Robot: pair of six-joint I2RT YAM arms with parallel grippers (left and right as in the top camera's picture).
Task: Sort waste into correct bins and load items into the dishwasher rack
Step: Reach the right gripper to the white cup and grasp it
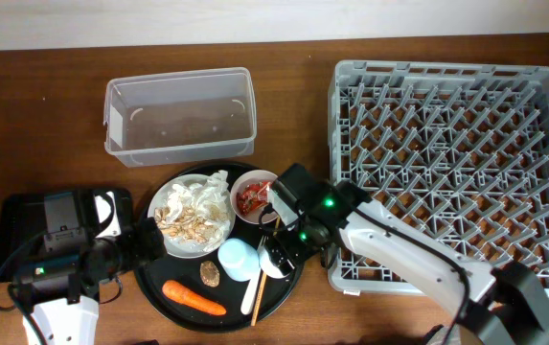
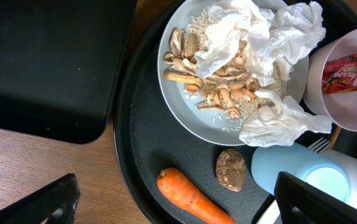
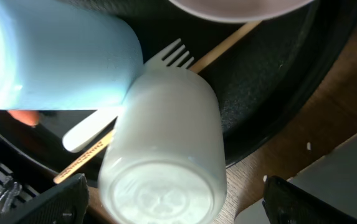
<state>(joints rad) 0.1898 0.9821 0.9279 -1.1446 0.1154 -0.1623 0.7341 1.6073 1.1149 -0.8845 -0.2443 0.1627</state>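
On the round black tray (image 1: 159,278) a white plate (image 1: 172,244) holds crumpled napkins (image 1: 207,196) and beige scraps (image 1: 180,222). A pinkish bowl (image 1: 266,182) holds the red-and-white wrapper (image 1: 251,198). A carrot (image 2: 190,196) and a brown lump (image 2: 230,169) lie beside the light blue cup (image 1: 238,259). My left gripper (image 2: 178,205) is open above the round tray's left edge. My right gripper (image 3: 178,202) is open with a finger on each side of the white cup (image 3: 166,143), which lies on its side on the fork (image 3: 103,124).
The clear tub (image 1: 180,115) stands empty at the back. The flat black tray (image 1: 20,225) lies at the left under my left arm. The grey rack (image 1: 456,163) fills the right side, close behind my right arm. A wooden chopstick (image 3: 228,43) lies under the cups.
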